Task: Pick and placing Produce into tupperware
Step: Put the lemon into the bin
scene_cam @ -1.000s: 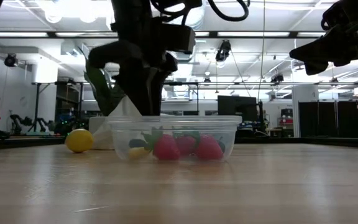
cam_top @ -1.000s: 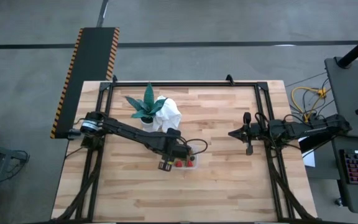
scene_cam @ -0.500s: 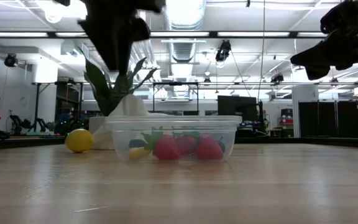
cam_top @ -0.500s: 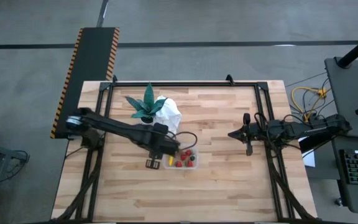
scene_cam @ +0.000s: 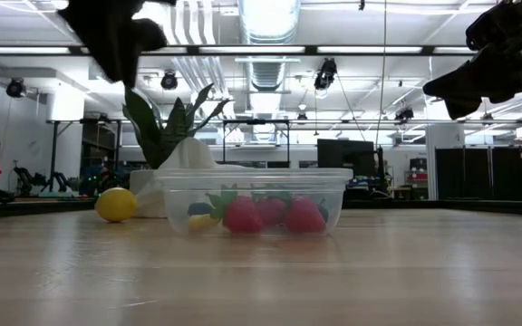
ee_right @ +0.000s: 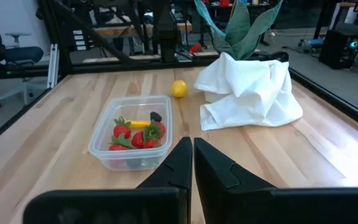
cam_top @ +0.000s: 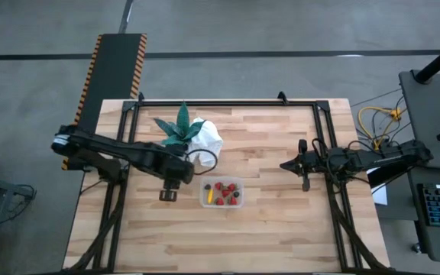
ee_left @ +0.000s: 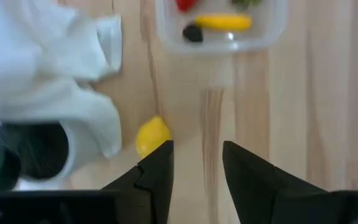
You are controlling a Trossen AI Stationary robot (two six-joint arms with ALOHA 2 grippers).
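From above, the left gripper [cam_top: 167,195] is a dark lump over bare wood, left of the tupperware [cam_top: 221,192]; its own wrist camera shows the jaws parted and empty, the fingers [ee_left: 157,168] covering part of the lemon [ee_left: 151,135] below them. In the high view that lemon cannot be made out, hidden under the arm; the level view shows it [scene_cam: 116,205] resting on the desk [cam_top: 273,229] just left of the container, in front of the white cloth [cam_top: 207,138].

The cloth wraps the base of the green spiky plant [cam_top: 178,127], so whatever holds the plant is mostly covered; only a dark opening shows in the left wrist view.

The tupperware stands near the desk's middle, holding red strawberries [ee_right: 132,137], a yellow-orange elongated piece [ee_left: 222,22] and two small dark round pieces [ee_left: 192,33]. Its clear wall blurs their outlines in the level view, and the left wrist view cuts off its far half.

Far right, the right gripper [cam_top: 305,164] waits well apart from the container, at the desk's right edge, jaws pressed together, empty.

The desk is pale wood planking in a black frame. Beyond it lies a workshop with ceiling lights and other benches.
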